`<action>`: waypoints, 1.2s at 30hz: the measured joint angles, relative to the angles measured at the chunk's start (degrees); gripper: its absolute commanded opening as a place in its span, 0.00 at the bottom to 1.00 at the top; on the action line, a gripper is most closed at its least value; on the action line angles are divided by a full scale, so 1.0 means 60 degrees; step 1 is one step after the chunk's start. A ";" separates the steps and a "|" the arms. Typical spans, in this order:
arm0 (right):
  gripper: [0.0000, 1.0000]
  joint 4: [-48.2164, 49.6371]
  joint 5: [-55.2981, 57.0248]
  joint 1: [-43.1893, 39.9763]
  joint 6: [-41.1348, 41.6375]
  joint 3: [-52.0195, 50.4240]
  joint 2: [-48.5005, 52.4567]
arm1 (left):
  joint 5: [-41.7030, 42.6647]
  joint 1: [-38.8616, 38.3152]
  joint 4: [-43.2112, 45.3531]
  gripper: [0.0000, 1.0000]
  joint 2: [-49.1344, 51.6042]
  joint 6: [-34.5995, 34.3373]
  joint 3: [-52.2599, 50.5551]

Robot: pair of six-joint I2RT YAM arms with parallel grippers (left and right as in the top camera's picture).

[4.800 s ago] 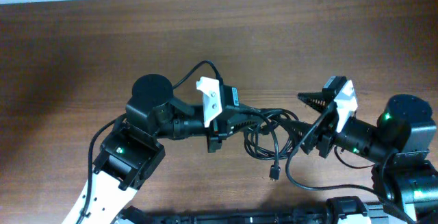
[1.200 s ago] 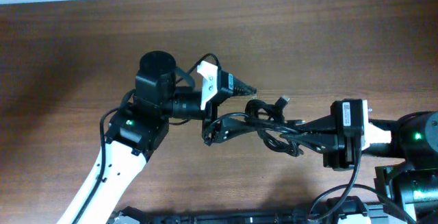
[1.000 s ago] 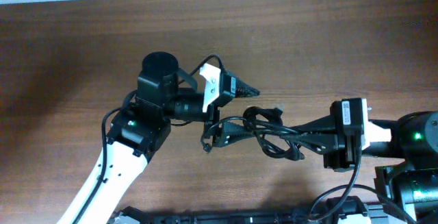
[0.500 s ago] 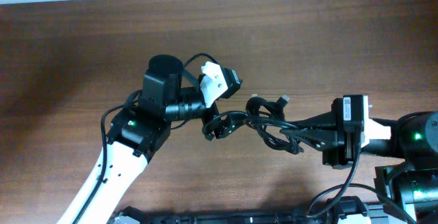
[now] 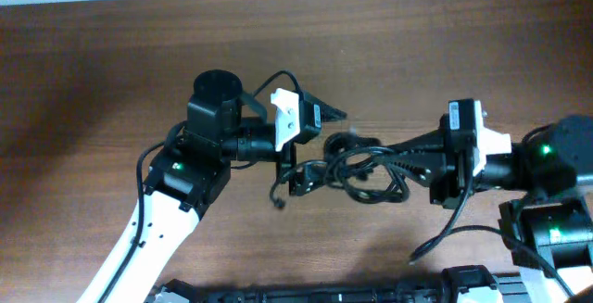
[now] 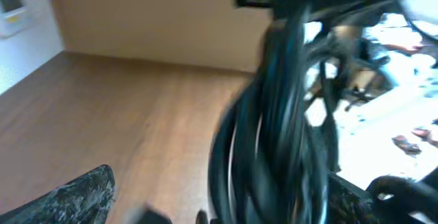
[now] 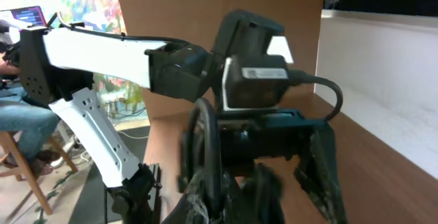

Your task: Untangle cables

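Two robot arms are meeting over the middle of a brown wooden counter (image 5: 417, 53), seen from overhead. A knot of thin black cables (image 5: 366, 166) is lying between them, in tangled loops.

The right end effector (image 5: 408, 159) is reaching in from the right, and its jaws are pinching together on the right side of the cables.

The left end effector (image 5: 318, 147) is coming in from the left with its jaws standing wide apart. One finger is pointing above the left end of the cables and the other is sitting below it, so the left loops are lying in the gap. Whether they are touching either finger is unclear.

In the left wrist view, the cables (image 6: 274, 135) are blurring past close to the lens, between two dark fingers (image 6: 79, 196) at the bottom corners.

In the right wrist view, a cable loop (image 7: 205, 148) is rising just ahead of the camera, with the left arm beyond it.
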 measured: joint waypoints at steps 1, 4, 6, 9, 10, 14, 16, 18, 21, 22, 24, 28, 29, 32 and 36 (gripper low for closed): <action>0.04 0.0004 0.0000 0.0000 0.0007 0.0000 0.0044 | 0.0240 0.0000 0.0004 0.94 0.0000 0.0000 0.0000; 0.04 0.0000 -0.0033 0.0000 0.0004 0.0000 0.0058 | 0.0816 0.0000 0.0007 0.93 0.0000 0.0000 0.0000; 0.04 0.0000 -0.0040 0.0000 0.0011 0.0000 0.0058 | 0.0918 0.0000 0.0011 0.87 0.0000 0.0000 0.0000; 0.04 0.0000 -0.0036 0.0000 0.0004 0.0000 0.0058 | 0.0987 0.0000 0.0015 0.50 0.0000 0.0011 0.0000; 0.04 0.0000 -0.0036 0.0000 0.0000 0.0000 0.0062 | 0.1031 0.0000 0.0007 0.14 0.0000 0.0022 0.0000; 0.04 -0.0025 -0.0033 0.0000 0.0000 0.0000 0.0076 | 0.0969 0.0000 -0.0011 0.00 0.0000 0.0022 0.0000; 0.04 -0.0058 0.0007 0.0000 0.0000 0.0000 0.0087 | 0.0521 -0.0011 -0.0058 0.00 -0.0007 -0.0095 0.0000; 0.04 -0.0066 0.0076 0.0000 -0.0011 0.0000 0.0142 | -0.0127 -0.0015 -0.0138 0.00 -0.0011 -0.0382 0.0004; 0.04 -0.0594 0.0634 -0.0015 -0.0011 0.0007 0.0331 | -0.0973 -0.0022 -0.0415 0.00 -0.0011 -0.0692 0.0004; 0.04 -0.0947 0.0998 -0.0015 -0.0015 0.0004 0.0419 | -0.1188 -0.0022 -0.0554 0.00 -0.0011 -0.0725 0.0004; 0.04 -0.1687 0.1876 -0.0015 -0.0011 0.0022 0.0517 | -0.1789 -0.0029 -0.0936 0.00 -0.0011 -0.0787 0.0004; 0.04 -0.2943 0.4426 -0.0015 -0.0004 0.0022 0.0532 | -0.2466 -0.0036 -0.1362 0.00 -0.0011 -0.0805 0.0000; 0.04 -0.3031 0.4841 -0.0015 0.0000 0.0022 0.0528 | -0.2565 -0.0036 -0.1384 0.00 -0.0011 -0.0809 0.0000; 0.04 -0.3118 0.6058 -0.0007 -0.0153 0.0022 0.0528 | -0.2681 -0.0036 -0.1490 0.00 -0.0036 -0.0750 0.0000; 0.04 -0.3136 0.7603 0.0051 -0.1111 0.0022 0.0517 | -0.2065 -0.0018 -0.1716 0.00 -0.0255 -0.0426 0.0000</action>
